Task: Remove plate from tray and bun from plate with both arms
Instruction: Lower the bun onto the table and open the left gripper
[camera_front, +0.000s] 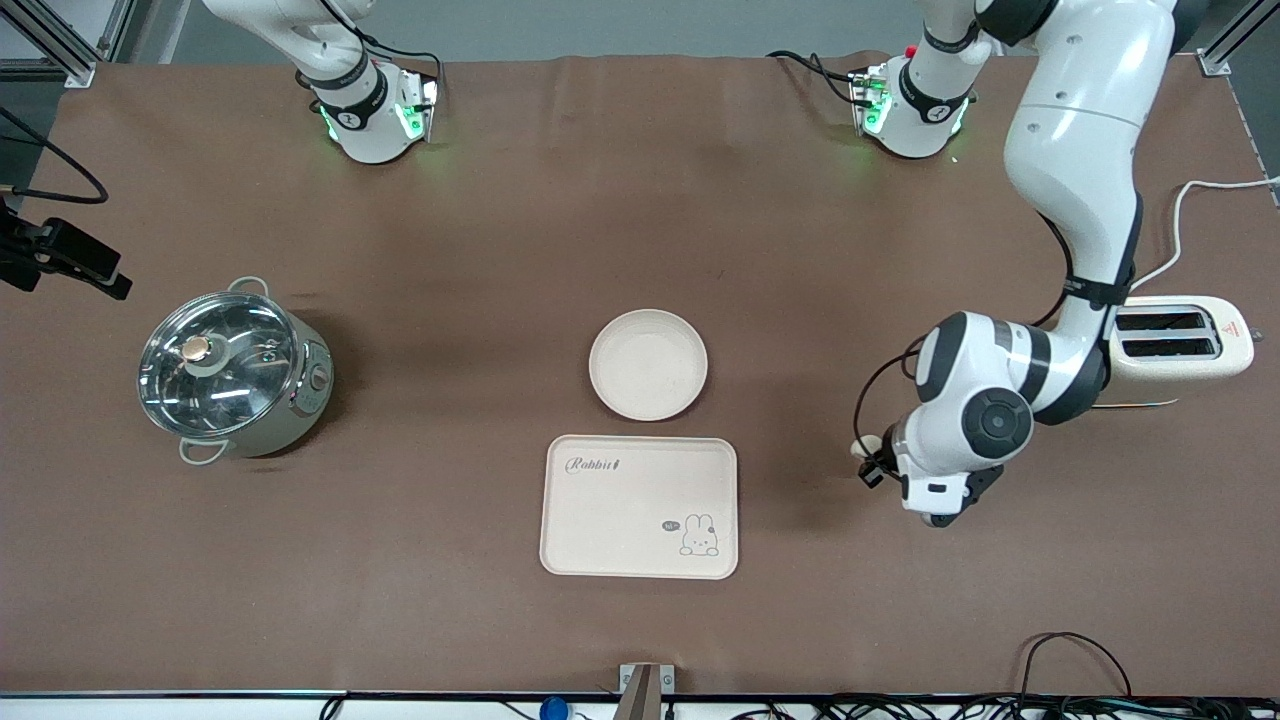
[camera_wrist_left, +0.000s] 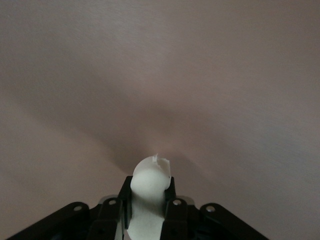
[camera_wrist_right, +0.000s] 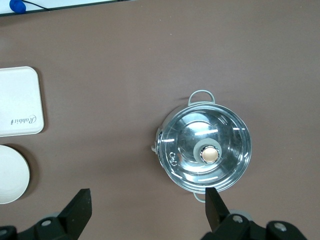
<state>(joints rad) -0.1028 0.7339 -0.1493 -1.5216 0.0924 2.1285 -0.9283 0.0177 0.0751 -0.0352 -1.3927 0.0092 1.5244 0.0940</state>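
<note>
The round cream plate (camera_front: 648, 363) sits empty on the brown table, just farther from the front camera than the tray (camera_front: 640, 505). The tray, with "Rabbit" lettering, holds nothing. My left gripper (camera_front: 870, 468) is low over bare table toward the left arm's end, beside the tray. It is shut on the pale bun (camera_front: 862, 445). In the left wrist view the bun (camera_wrist_left: 150, 175) sticks out between the black fingers of that gripper (camera_wrist_left: 150, 189). My right gripper (camera_wrist_right: 147, 200) is open and empty, high over the table. Its view shows the tray (camera_wrist_right: 17, 100) and the plate (camera_wrist_right: 10, 172).
A pale grey-green pot with a glass lid (camera_front: 232, 370) stands toward the right arm's end and shows in the right wrist view (camera_wrist_right: 205, 150). A cream toaster (camera_front: 1180, 345) stands at the left arm's end, beside the left arm. Cables lie along the table's near edge.
</note>
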